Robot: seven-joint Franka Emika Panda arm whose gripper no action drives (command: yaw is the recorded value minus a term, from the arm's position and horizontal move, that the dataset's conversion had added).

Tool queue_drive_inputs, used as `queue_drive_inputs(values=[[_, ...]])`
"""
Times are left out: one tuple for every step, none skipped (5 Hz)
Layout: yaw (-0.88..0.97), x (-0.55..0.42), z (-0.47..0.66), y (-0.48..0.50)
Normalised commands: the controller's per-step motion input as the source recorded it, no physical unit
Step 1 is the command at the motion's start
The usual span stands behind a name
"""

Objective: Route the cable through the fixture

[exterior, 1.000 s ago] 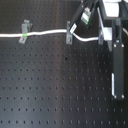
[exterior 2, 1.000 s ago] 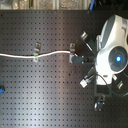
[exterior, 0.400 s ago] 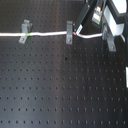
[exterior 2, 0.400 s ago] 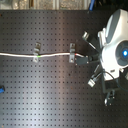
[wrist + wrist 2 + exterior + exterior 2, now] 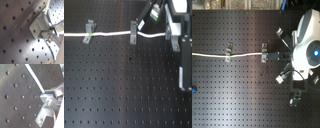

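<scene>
On the near desk (image 5: 119,90) nothing lies in the first exterior view. Farther back, the cable (image 5: 111,34) runs through two clips to the gripper (image 5: 170,39), jaws apparently pinching it. Keep it taut and low toward the fixture (image 5: 133,31).

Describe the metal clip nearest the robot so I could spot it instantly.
Follow the white cable across the black pegboard toward the robot. The clip is the upright grey one nearest the claw; its neighbour, on the first exterior view's left, sits by the cable's green band.
</scene>
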Motion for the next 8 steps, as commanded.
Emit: queue_drive_inputs(values=[[0.37,-0.255,-0.43,-0.048],[0.29,-0.102,-0.02,0.011],[0.0,0.0,0.01,0.0],[0.01,0.035,0.46,0.032],[0.0,0.016,0.0,0.073],[0.0,0.082,0.24,-0.014],[-0.08,0.139,0.62,-0.022],[-0.09,0.18,0.51,-0.031]])
